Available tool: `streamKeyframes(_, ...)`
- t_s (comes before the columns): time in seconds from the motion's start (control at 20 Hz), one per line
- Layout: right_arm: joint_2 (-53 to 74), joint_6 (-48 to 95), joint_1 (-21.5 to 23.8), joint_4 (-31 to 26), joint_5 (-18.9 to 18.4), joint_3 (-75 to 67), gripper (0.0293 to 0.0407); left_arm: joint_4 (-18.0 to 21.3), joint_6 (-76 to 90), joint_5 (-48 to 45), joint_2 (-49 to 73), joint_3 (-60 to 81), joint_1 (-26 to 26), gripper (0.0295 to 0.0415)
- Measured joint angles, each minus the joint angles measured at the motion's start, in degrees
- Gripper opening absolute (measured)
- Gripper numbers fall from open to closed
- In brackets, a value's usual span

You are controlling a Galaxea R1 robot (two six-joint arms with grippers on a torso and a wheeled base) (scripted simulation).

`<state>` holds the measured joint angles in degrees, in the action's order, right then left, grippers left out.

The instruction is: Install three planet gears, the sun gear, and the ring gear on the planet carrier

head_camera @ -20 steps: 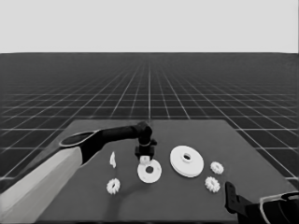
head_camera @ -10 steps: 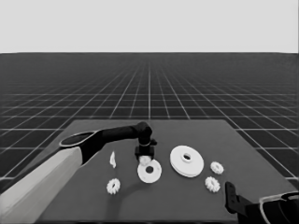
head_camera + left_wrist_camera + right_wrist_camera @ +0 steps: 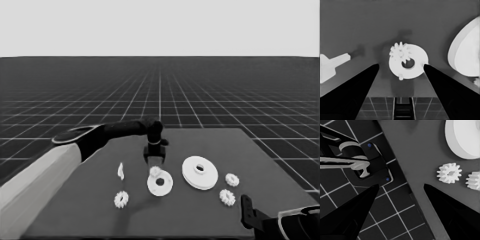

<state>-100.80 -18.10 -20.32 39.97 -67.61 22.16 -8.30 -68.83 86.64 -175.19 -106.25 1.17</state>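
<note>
One planet gear (image 3: 155, 171) (image 3: 400, 52) sits on the smaller round part (image 3: 161, 185) (image 3: 418, 65), beside its dark centre hole. My left gripper (image 3: 156, 163) (image 3: 400, 65) hangs just above them, open, its fingers apart on either side and holding nothing. The larger round part (image 3: 200, 172) (image 3: 467, 55) lies just right of the smaller one. Loose gears lie at the front left (image 3: 121, 199) and at the right (image 3: 231, 179) (image 3: 227, 197). My right gripper (image 3: 250, 215) (image 3: 400, 185) waits open at the table's front right corner, near two gears (image 3: 449, 172) (image 3: 473, 180).
A thin white piece (image 3: 120, 171) (image 3: 330, 66) lies left of the smaller round part. The left arm's pale grey part (image 3: 40, 185) fills the lower left corner. Dark machinery with blue lights (image 3: 367, 162) shows past the table's edge.
</note>
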Motion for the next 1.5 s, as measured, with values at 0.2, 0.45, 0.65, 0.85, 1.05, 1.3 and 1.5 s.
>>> streamKeyframes(0.2,0.0,0.0,0.0,0.0,0.0,0.0,0.0385,-3.4,-16.4,2.3,29.8,45.9,-2.7,0.0385)
streamKeyframes(0.45,0.0,0.0,0.0,0.0,0.0,0.0,0.0385,-3.8,-15.9,2.3,33.3,49.3,-3.1,0.0385)
streamKeyframes(0.65,0.0,0.0,0.0,0.0,0.0,0.0,0.0385,-14.8,-12.4,-0.2,32.0,44.0,-14.3,0.0385)
streamKeyframes(0.85,0.0,0.0,0.0,0.0,0.0,0.0,0.0385,-16.9,-11.2,-1.2,31.5,41.9,-16.5,0.0385)
streamKeyframes(1.05,0.0,0.0,0.0,0.0,0.0,0.0,0.0385,-17.1,-11.1,-1.4,31.4,41.7,-16.7,0.0349)
streamKeyframes(1.3,0.0,0.0,0.0,0.0,0.0,0.0,0.0385,-17.2,-11.1,-1.4,31.4,41.6,-16.7,0.0312)
streamKeyframes(1.5,0.0,0.0,0.0,0.0,0.0,0.0,0.0385,-17.2,-11.1,-1.4,31.4,41.7,-16.7,0.0312)
